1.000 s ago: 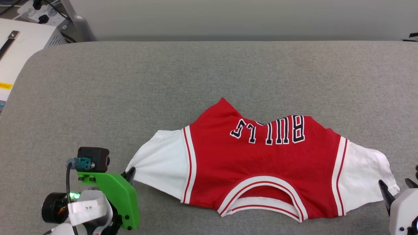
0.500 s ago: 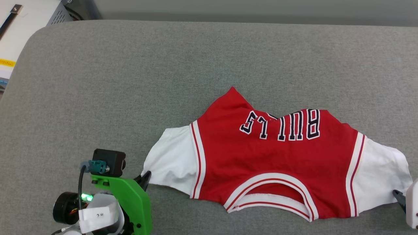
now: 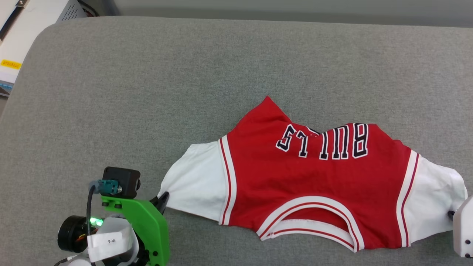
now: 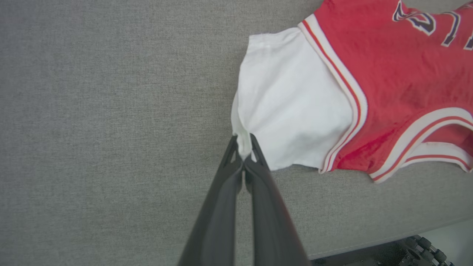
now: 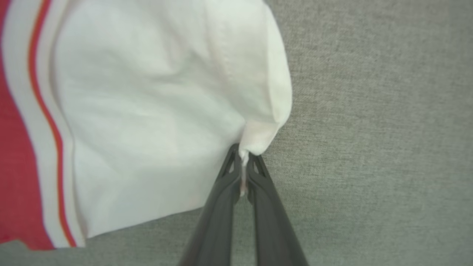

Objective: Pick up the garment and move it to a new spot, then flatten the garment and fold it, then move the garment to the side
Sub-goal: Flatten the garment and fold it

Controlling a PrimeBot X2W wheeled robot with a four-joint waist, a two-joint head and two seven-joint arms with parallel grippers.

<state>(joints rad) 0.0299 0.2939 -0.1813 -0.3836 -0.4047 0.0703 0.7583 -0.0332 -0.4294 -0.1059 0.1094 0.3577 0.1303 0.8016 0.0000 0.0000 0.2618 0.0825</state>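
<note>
Garment (image 3: 314, 177) lies face up on grey padded surface (image 3: 147, 92), right of centre in head view, collar (image 3: 310, 205) toward the robot, BULLS lettering (image 3: 325, 142) upside down to the camera, far red edge uneven and bunched, so not flat yet. Left gripper (image 4: 243, 147) is pressed together on the outer corner of the left white sleeve (image 4: 292, 107), cloth pinched between the tips. Right gripper (image 5: 242, 157) is likewise closed, pinching a small tuck at the outer edge of the right white sleeve (image 5: 155, 111); bite looks thin, only a little cloth between the tips. Step in hand, by my read: two-point grasp is made, lift and carry to a new spot comes next. To do it well: raise both arms together and level, hold the sleeves spread apart so the red body hangs taut and doesn't fold on itself, no jerks since thin fabric could slip out of the shallow right pinch, lay the far edge down first at the new place so the shirt spreads flat, let go only once the cloth rests on the surface
</note>
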